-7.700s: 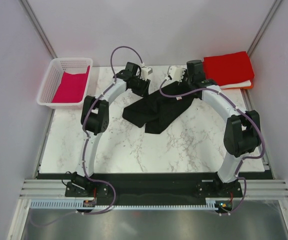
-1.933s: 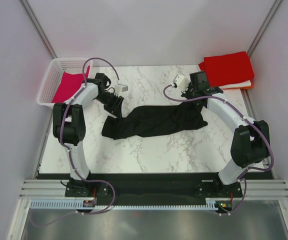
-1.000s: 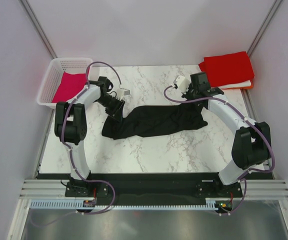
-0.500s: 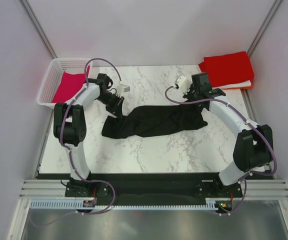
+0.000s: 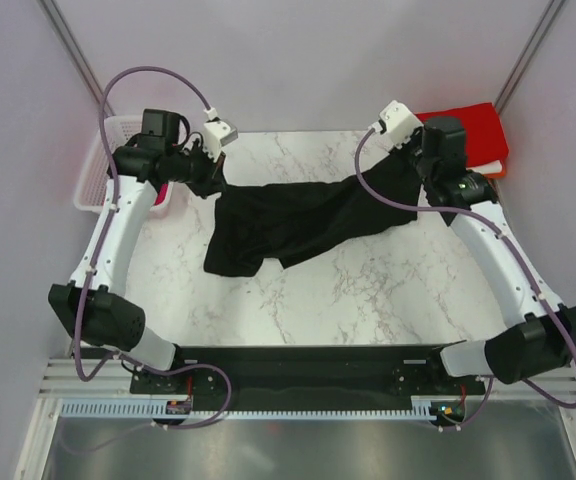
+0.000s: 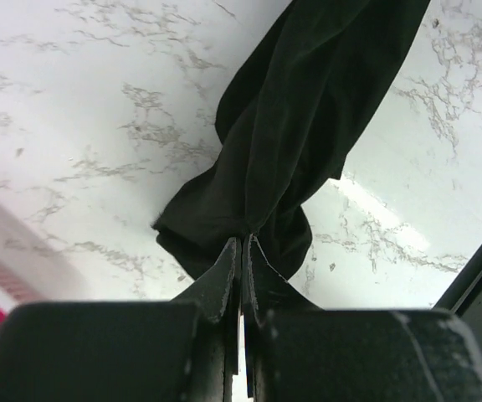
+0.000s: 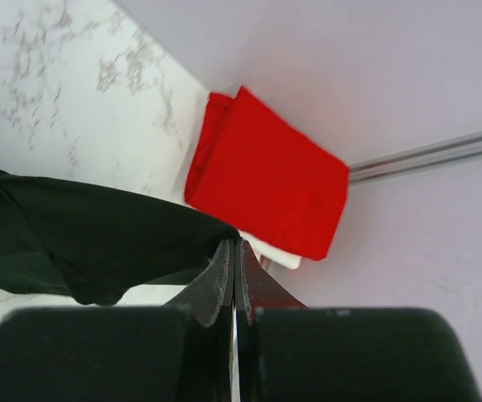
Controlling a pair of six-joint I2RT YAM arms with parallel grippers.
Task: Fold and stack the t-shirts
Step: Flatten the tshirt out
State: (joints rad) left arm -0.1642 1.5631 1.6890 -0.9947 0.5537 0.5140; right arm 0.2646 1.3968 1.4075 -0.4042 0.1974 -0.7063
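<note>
The black t-shirt [image 5: 298, 215] hangs stretched between my two grippers above the marble table, its lower part drooping at the left. My left gripper [image 5: 206, 178] is shut on its left end; in the left wrist view [image 6: 243, 243] the cloth [image 6: 308, 126] runs away from the closed jaws. My right gripper [image 5: 413, 165] is shut on its right end, and the right wrist view [image 7: 236, 241] shows black cloth [image 7: 90, 230] pinched at the tips. A folded red t-shirt [image 5: 468, 135] lies on a stack at the back right, also in the right wrist view [image 7: 266, 180]. A magenta t-shirt [image 5: 160, 192] lies in the basket.
The white lattice basket [image 5: 93, 170] stands at the back left, partly hidden by my left arm. White and orange cloth [image 5: 496, 168] shows under the red shirt. Grey walls close in the table at the back and sides.
Both grippers have risen and moved apart, lifting the black t-shirt off the table and stretching it between them. Before, my right gripper already held its right end up, and the rest lay bunched on the marble.
</note>
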